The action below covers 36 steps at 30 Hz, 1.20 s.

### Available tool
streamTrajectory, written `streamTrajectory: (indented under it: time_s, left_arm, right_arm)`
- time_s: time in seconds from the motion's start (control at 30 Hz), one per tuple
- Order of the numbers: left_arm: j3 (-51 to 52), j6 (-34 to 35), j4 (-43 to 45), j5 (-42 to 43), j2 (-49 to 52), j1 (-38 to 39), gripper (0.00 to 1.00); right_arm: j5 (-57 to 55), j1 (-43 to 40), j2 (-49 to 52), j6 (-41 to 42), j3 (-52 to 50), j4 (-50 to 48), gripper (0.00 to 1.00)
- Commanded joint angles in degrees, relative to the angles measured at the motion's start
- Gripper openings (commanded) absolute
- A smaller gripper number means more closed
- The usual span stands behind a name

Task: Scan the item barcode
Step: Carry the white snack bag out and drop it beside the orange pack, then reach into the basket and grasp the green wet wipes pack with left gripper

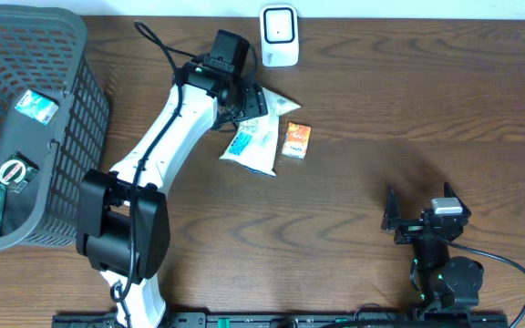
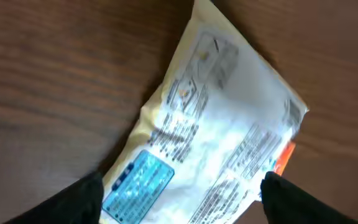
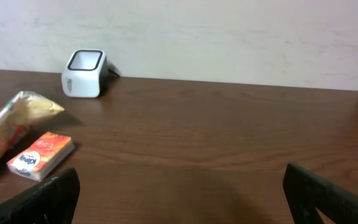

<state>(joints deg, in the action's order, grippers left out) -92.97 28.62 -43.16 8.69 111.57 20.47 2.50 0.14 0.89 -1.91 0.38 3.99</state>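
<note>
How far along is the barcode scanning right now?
Done: the white pouch and orange packet lie on the table near the scanner. In hand: nothing; the left gripper hovers open over the pouch, the right gripper sits open, idle. Left: whether either was scanned isn't visible; more items sit in the basket.

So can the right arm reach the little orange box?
Probably yes, though it is a stretch: its fingers are open and only bare table lies between them and the orange box beside the white packet.
</note>
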Motion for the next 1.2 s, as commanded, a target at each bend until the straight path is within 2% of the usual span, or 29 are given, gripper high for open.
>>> streamTrajectory:
  time_s: [0.0,0.2,0.4,0.5,0.67,0.77,0.9,1.03,1.17]
  left_arm:
    - [-0.7,-5.5,0.0,-0.6,-5.9,-1.6,0.82]
    - [-0.7,-12.0,1.1,-2.4,-19.2,-8.3,0.86]
    - [-0.7,-13.6,1.2,-21.9,-32.3,-24.6,0.87]
    - [-0.7,-13.6,-0.7,-24.0,-34.5,-34.0,0.87]
    - [1.7,-13.4,-4.7,-24.0,-32.3,-48.3,0.87]
    - [3.6,-13.4,-4.6,-24.0,-29.2,-53.0,0.87]
    - [3.8,-14.5,-5.7,-26.4,-24.2,-56.7,0.87]
    - [3.8,-23.3,-9.2,-29.4,-18.2,-58.6,0.86]
    - [3.8,-26.5,-10.8,-29.4,-13.3,-59.0,0.86]
  right_arm:
    - [-0.5,0.3,-0.2,0.6,-0.1,0.2,0.99]
    - [-0.5,0.3,-0.2,0.6,-0.1,0.2,0.99]
    - [-0.5,0.3,-0.2,0.6,-0.1,0.2,0.99]
    - [-0.5,0.3,-0.2,0.6,-0.1,0.2,0.99]
    - [-0.5,0.3,-0.2,0.6,-0.1,0.2,0.99]
    - [-0.5,0.3,-0.2,0.6,-0.1,0.2,0.99]
    - [-0.5,0.3,-0.2,0.6,-0.1,0.2,0.99]
    - [-0.5,0.3,-0.2,0.6,-0.1,0.2,0.99]
    - [-0.5,0.3,-0.2,0.6,-0.1,0.2,0.99]
